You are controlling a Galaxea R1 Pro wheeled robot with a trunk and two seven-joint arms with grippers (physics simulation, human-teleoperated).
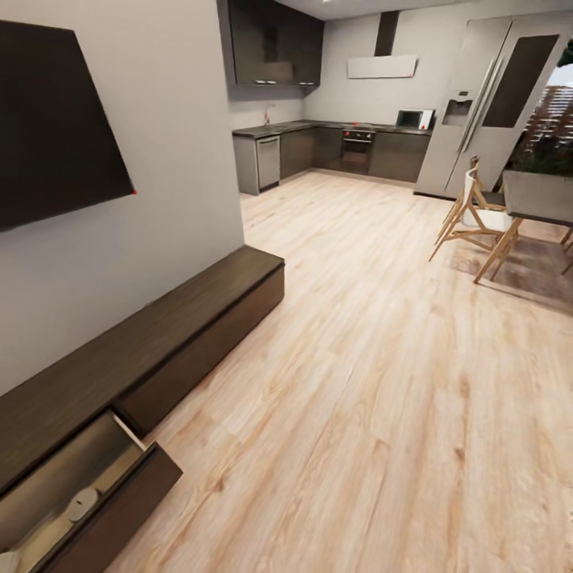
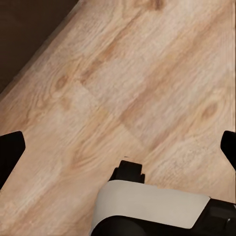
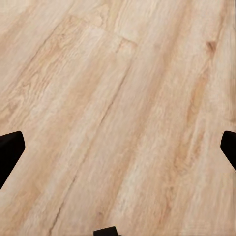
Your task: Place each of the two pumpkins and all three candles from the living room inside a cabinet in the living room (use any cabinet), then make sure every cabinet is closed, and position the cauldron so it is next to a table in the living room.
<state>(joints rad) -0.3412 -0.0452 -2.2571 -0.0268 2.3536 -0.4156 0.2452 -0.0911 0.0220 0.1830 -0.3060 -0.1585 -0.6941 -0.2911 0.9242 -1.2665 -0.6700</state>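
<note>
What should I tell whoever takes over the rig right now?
Left gripper: open, empty, over bare floor.
Right gripper: open, empty, over floor too.
Cabinet runs along the wall at the head view's left; its near drawer is pulled out. Inside lie a pale round candle-like thing and another at the picture's corner; I cannot say for sure what they are.
Pumpkins, cauldron and coffee table are not in sight from here.
Left to do: find and stow the remaining items, shut the drawer, set the cauldron by the table.
</note>
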